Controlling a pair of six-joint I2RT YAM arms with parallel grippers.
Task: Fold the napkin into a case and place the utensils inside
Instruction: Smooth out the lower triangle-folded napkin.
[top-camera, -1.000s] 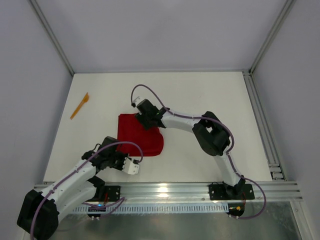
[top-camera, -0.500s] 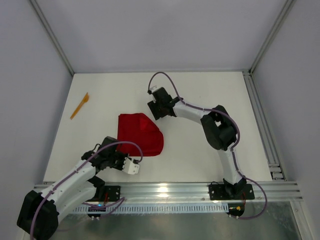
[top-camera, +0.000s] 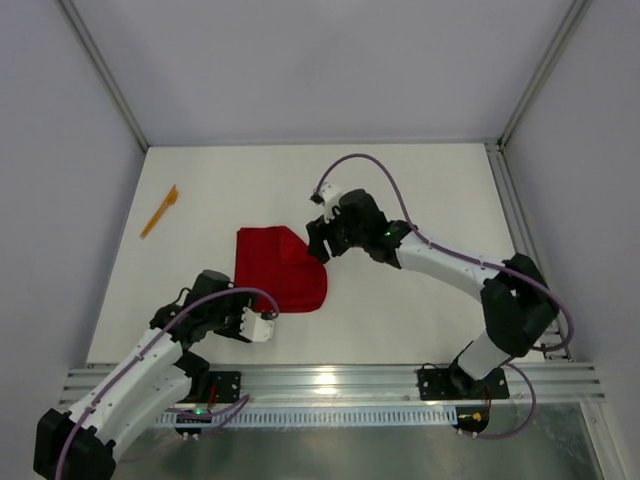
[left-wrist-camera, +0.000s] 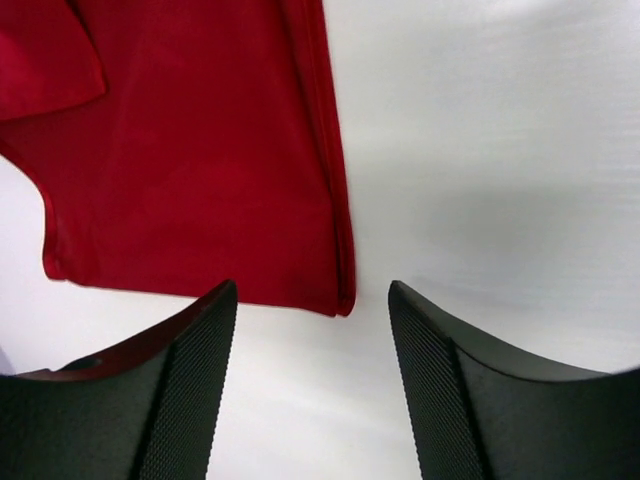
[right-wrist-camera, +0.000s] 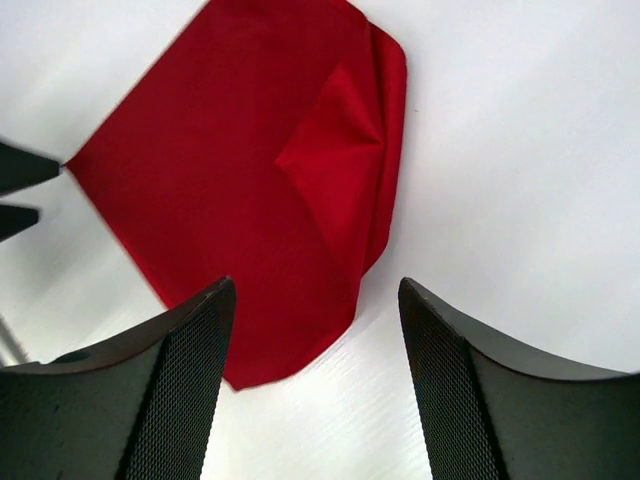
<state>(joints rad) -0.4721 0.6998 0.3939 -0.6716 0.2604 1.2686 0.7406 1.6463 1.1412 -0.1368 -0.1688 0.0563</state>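
Note:
The red napkin (top-camera: 278, 268) lies partly folded and flat on the white table, with a smaller flap (right-wrist-camera: 335, 160) turned over one side. The orange utensils lie together at the far left. My left gripper (top-camera: 262, 325) is low at the napkin's near edge, open, and the cloth's folded corner (left-wrist-camera: 340, 295) sits just ahead of its empty jaws (left-wrist-camera: 312, 290). My right gripper (top-camera: 318, 245) hovers at the napkin's right edge, open and empty (right-wrist-camera: 315, 285), looking down on the napkin (right-wrist-camera: 240, 200).
Grey walls enclose the white table (top-camera: 420, 180) on three sides. A metal rail (top-camera: 525, 250) runs along the right edge and another (top-camera: 340, 380) across the front by the arm bases. Dark fingertips (right-wrist-camera: 20, 168) show at the left edge of the right wrist view.
My right arm lifted off the napkin's far edge and moved right to above its right edge, opening wider. My left gripper opened and shifted slightly left.

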